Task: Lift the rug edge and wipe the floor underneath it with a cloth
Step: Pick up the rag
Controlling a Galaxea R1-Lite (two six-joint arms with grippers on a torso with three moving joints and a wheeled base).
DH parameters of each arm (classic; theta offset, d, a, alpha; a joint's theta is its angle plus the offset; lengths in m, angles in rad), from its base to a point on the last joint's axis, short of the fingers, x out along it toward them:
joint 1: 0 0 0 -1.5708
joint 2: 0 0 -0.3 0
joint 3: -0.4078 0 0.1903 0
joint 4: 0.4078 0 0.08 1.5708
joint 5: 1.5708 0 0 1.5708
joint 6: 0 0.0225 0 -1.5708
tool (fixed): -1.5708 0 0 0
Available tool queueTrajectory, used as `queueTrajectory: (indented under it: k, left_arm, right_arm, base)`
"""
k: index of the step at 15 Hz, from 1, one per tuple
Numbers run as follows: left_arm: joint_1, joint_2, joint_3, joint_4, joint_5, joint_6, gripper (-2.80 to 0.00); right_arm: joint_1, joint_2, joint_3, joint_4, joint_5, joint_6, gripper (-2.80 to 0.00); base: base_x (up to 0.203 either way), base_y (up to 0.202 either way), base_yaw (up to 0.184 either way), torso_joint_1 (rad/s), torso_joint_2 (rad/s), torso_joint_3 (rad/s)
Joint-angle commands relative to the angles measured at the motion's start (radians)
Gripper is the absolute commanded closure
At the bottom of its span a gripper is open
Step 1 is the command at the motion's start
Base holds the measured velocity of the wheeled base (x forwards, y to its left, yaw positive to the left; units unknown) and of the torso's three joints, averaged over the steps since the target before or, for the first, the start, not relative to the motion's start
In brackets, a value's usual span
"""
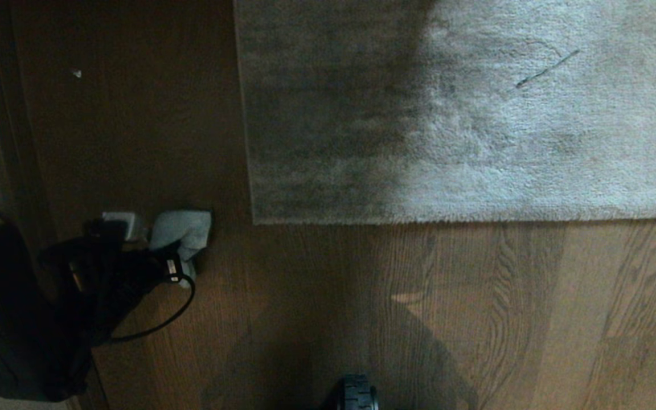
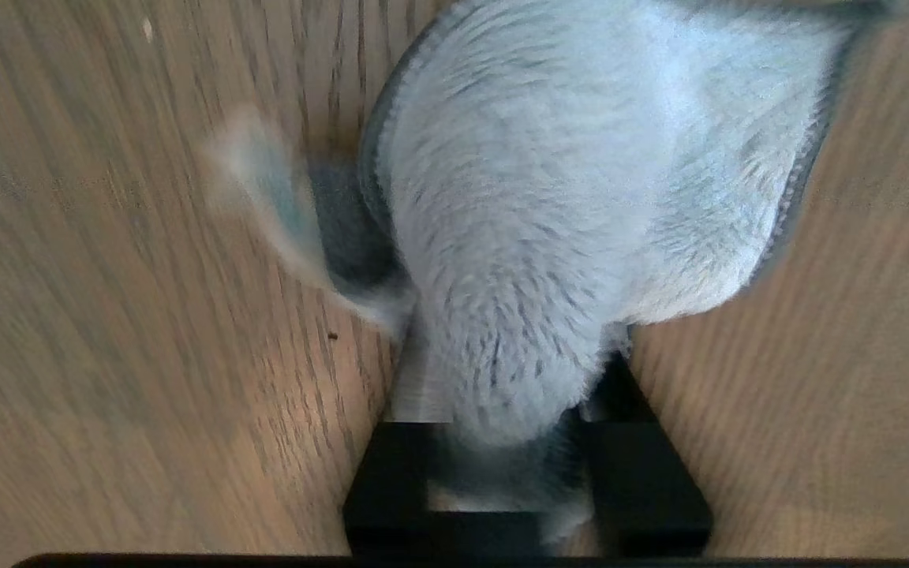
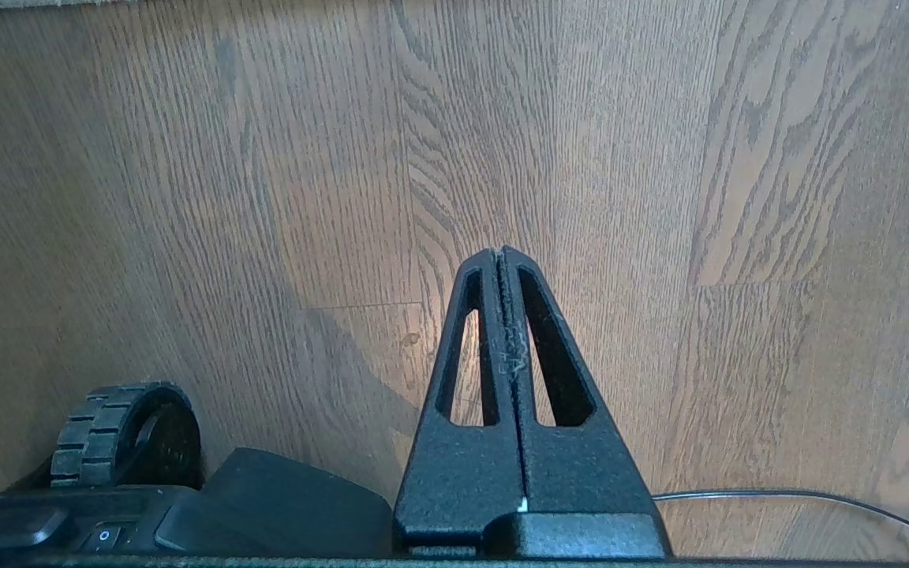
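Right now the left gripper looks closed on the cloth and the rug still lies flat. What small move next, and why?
Probably raise the left gripper a little to check the cloth comes up with it. Its fingers pinch the cloth's bunched end against the floor, away from the rug edge. The right gripper is shut and empty.

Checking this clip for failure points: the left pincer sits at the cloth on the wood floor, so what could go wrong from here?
1. The left pincer pinches only one bunched end of the small pale grey-white cloth; it may slip out during wiping.
2. The large grey-beige rug's hemmed edge lies flat on the brown wood-plank floor, and the right pincer, shut, is well short of it; lifting may be fumbled.
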Motion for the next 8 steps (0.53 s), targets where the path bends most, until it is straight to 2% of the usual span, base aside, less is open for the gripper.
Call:
queueTrajectory:
  k: [1, 8]
  left_arm:
    - [-0.014, -0.052, 0.008, -0.049, 0.003, -0.001, 0.0]
    - [-0.02, -0.256, 0.171, -0.049, 0.005, 0.001, 0.0]
  right_arm:
    - [0.0, 0.0, 0.0, -0.001, 0.0, 0.001, 0.0]
    - [0.0, 0.0, 0.0, -0.001, -0.001, 0.001, 0.0]
  base:
    - [0.0, 0.0, 0.0, 0.0, 0.0, 0.0]
    - [0.0, 0.0, 0.0, 0.0, 0.0, 0.0]
